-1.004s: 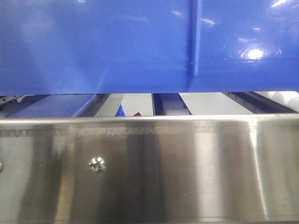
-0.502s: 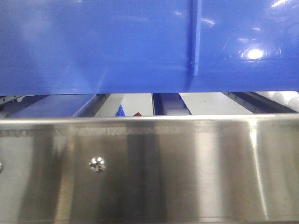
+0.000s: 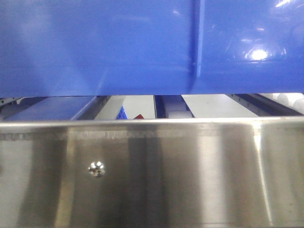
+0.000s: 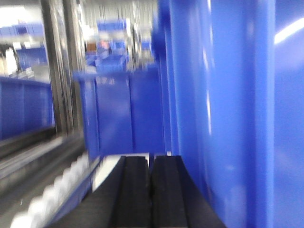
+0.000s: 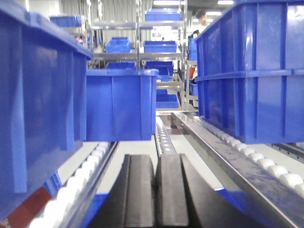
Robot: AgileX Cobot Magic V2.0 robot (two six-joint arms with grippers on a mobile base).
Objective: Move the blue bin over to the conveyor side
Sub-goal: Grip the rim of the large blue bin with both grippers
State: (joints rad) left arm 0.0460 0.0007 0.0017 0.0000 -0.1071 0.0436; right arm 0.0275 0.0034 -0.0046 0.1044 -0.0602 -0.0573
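Observation:
The blue bin (image 3: 118, 47) fills the top of the front view, its glossy wall and one vertical rib just above the steel panel. In the left wrist view its wall (image 4: 232, 104) stands close on the right of my left gripper (image 4: 150, 159), which is shut and empty. In the right wrist view the bin (image 5: 38, 104) is on the left of my right gripper (image 5: 156, 156), which is also shut and empty. I cannot tell whether either gripper touches the bin. The dark conveyor belt is out of view.
A brushed stainless-steel panel (image 3: 190, 171) with a screw (image 3: 96, 168) spans the foreground. Roller rails (image 5: 90, 166) run ahead. A smaller blue bin (image 5: 121, 102) sits farther along, and stacked blue bins (image 5: 251, 71) stand on the right rail. Shelves of bins are behind.
Almost nothing has moved. The panel's screw sits slightly lower and further left in the front view; the bin's wall looks unchanged.

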